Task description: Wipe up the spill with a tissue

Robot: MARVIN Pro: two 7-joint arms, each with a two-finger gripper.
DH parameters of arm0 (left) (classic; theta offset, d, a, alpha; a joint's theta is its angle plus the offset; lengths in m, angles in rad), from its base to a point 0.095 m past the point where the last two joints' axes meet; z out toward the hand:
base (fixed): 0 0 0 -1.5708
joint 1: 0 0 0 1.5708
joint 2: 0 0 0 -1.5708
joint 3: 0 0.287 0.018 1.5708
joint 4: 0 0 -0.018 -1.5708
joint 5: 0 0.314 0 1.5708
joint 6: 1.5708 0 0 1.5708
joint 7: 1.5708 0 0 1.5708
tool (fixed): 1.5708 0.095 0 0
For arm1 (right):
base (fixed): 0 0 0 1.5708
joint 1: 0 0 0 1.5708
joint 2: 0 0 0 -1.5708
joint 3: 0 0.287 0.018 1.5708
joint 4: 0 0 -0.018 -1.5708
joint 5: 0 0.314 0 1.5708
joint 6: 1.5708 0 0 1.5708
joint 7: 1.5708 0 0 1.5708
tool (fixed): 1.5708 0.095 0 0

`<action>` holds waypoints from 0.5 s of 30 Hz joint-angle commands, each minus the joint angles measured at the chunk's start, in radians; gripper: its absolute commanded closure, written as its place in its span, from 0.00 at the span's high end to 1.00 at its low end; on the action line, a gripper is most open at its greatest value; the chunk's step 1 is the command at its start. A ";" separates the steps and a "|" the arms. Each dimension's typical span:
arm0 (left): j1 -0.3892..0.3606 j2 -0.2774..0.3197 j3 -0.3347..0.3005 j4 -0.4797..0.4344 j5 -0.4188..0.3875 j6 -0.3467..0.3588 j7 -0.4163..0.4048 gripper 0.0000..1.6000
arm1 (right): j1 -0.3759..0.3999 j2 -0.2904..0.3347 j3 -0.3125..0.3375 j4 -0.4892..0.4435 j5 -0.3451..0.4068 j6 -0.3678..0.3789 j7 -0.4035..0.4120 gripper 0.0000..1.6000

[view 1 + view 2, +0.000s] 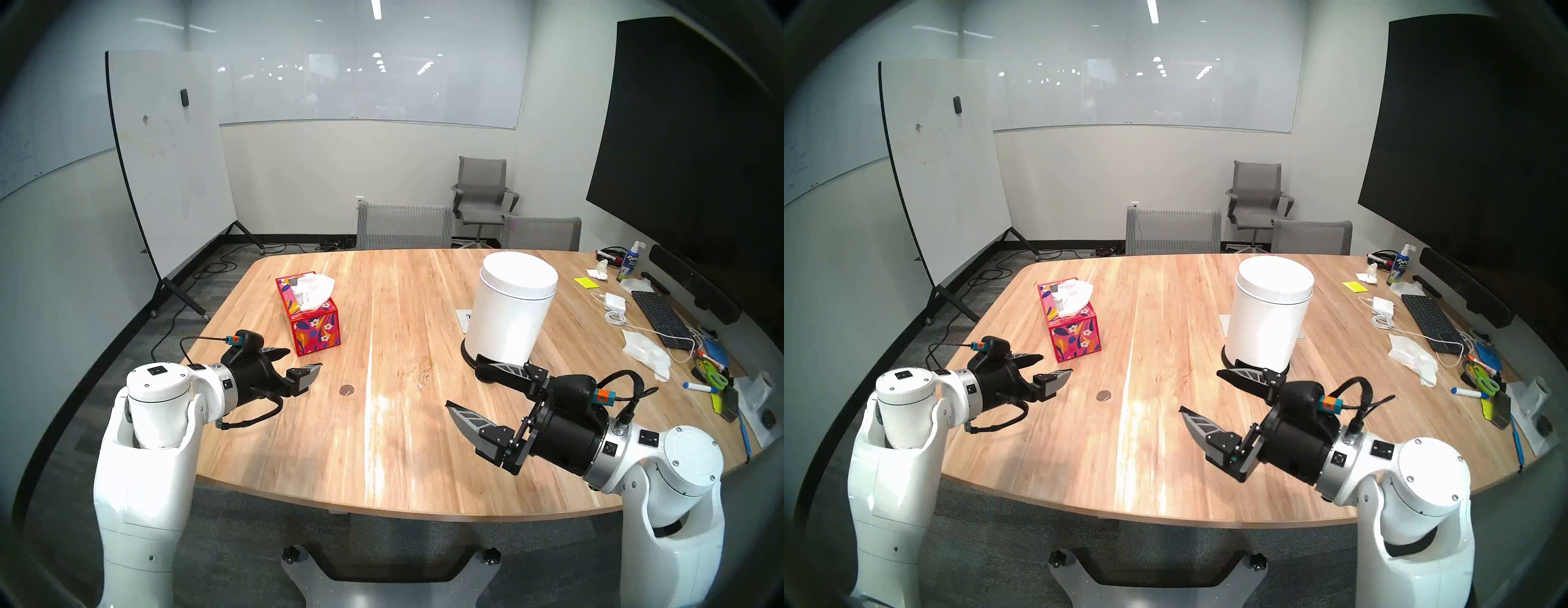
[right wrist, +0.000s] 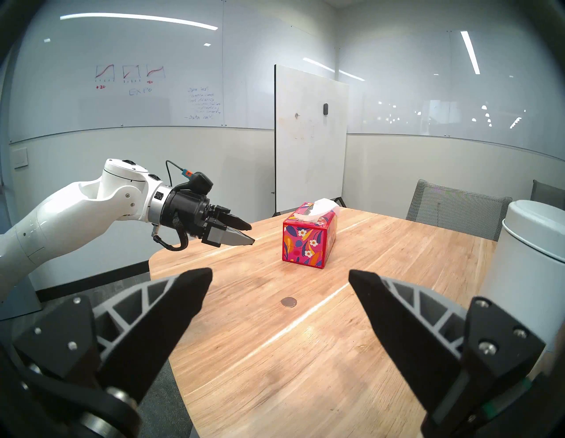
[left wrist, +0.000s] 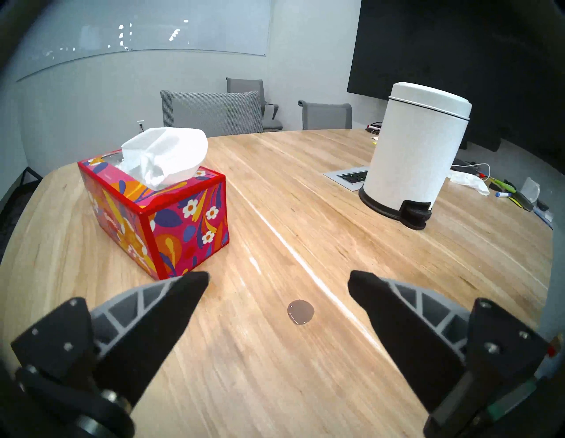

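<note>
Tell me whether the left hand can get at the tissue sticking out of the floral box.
Probably yes: the left hand is open beside the box, and nothing stands between it and the tissue.

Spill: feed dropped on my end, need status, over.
Both tools open, empty: left tool, right tool. Spill unwiped. Tissue in box. Nothing in the way.

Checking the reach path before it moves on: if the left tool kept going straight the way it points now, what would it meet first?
Probably the bare table near the spill, which sits between the open left tool fingers. The tissue box lies off to one side. Depth is hard to judge.
</note>
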 commanded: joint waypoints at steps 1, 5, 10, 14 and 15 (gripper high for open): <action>-0.110 0.023 0.006 0.036 0.013 -0.007 0.017 1.00 | 0.002 0.000 0.001 -0.014 0.003 -0.001 0.002 1.00; -0.140 0.038 0.012 0.072 0.022 -0.019 0.021 1.00 | 0.002 0.000 0.001 -0.014 0.003 -0.001 0.002 1.00; -0.180 0.053 0.019 0.086 0.031 -0.029 0.019 1.00 | 0.002 0.000 0.001 -0.014 0.003 -0.001 0.002 1.00; -0.212 0.058 0.029 0.079 0.033 -0.021 0.016 1.00 | 0.002 0.000 0.001 -0.014 0.003 -0.001 0.003 1.00; -0.216 0.059 0.030 0.078 0.033 -0.020 0.016 1.00 | 0.002 0.000 0.001 -0.014 0.003 -0.001 0.003 1.00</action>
